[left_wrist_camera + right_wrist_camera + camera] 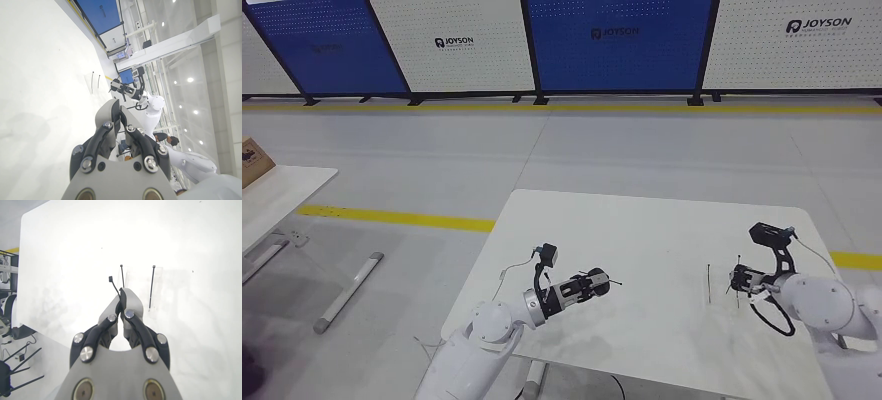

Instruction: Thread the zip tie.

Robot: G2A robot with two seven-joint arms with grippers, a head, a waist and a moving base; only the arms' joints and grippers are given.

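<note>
left gripper (600, 284) hangs over the near left part of the white table (642, 230), tilted along the surface. its fingers (113, 113) are pressed nearly together with only a thin slit between the pads. a thin dark sliver pokes from its tip in the top view, too small to tell what it is, and the left wrist view shows no strap between the pads. bare tabletop lies between this gripper and the ties further right, nothing in the way. next come two loose zip ties (709, 283), black and straight, lying flat and roughly parallel, apart from each other, heads pointing toward the far edge. the right wrist view shows one (122, 275) running just past the right fingertip and the other (151, 287) off to the side. both seem to sit on a faint clear sheet (160, 275), edges hard to make out. furthest right, the right gripper (121, 292) is low over the table just beside those ties, fingers clamped tight on the held zip tie (114, 284). its strap is pinched at the very fingertips, and the square head end sticks out ahead of the fingers, angled up and off the table. the tail end pokes out past the fingers on the near side. the left wrist view shows this gripper far off (113, 86), near the table's right edge.
</note>
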